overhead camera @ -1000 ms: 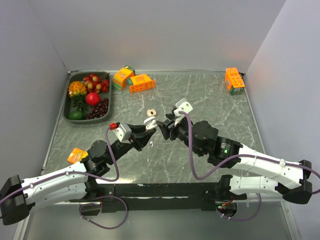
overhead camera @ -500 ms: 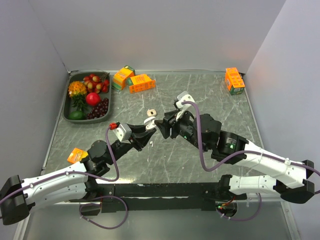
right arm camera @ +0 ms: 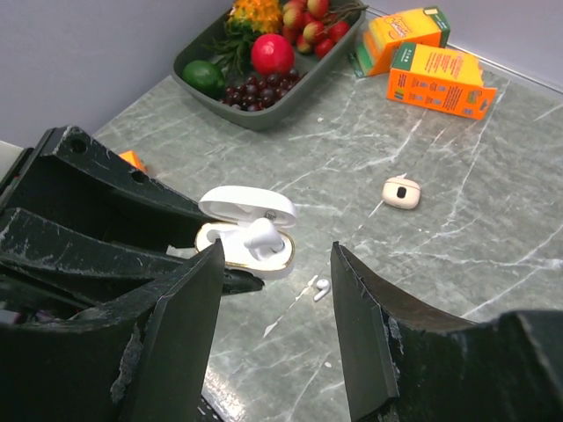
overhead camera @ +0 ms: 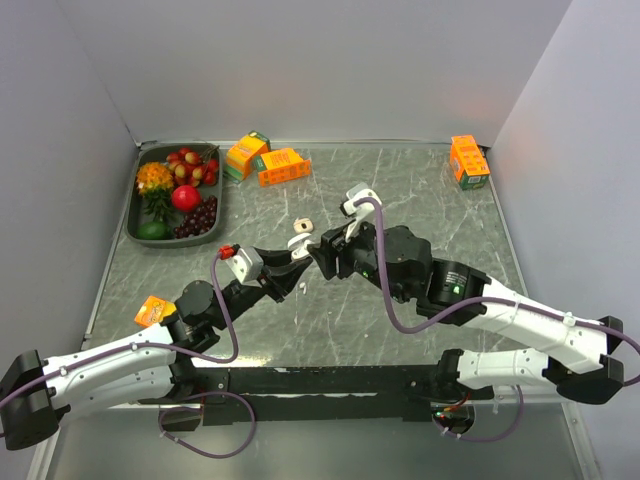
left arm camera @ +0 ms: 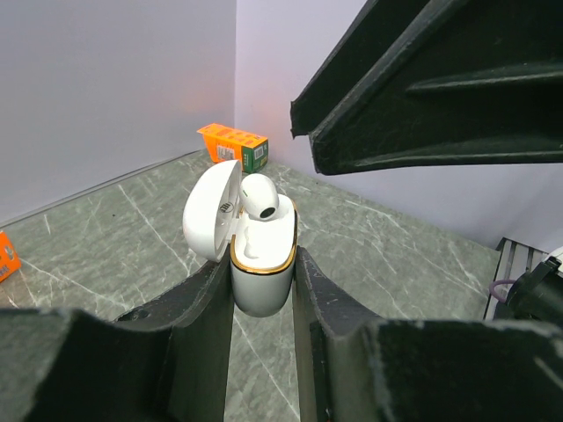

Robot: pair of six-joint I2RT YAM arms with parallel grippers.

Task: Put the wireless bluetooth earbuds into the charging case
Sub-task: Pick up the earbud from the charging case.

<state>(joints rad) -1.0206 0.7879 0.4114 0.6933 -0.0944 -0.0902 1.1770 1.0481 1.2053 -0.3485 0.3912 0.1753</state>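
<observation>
Top: left gripper point(overhead camera: 301, 261) clamped on glossy white charging case point(overhead camera: 298, 243); right gripper point(overhead camera: 322, 257) parted, empty, just beside it | Left wrist: rounded case, gold rim, lid open, between the fingers; stubby white earbud point(left arm camera: 259, 195) resting inside | Right wrist: second earbud point(right arm camera: 322, 287) on marbled table point(right arm camera: 493, 229), below the jaws.

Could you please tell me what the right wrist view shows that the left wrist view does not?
Right wrist only: a loose earbud on the table, a small closed case, the fruit tray. Left wrist only: a lone orange box against the wall. Both: the open charging case with one earbud seated, clamped in the left gripper.
</observation>
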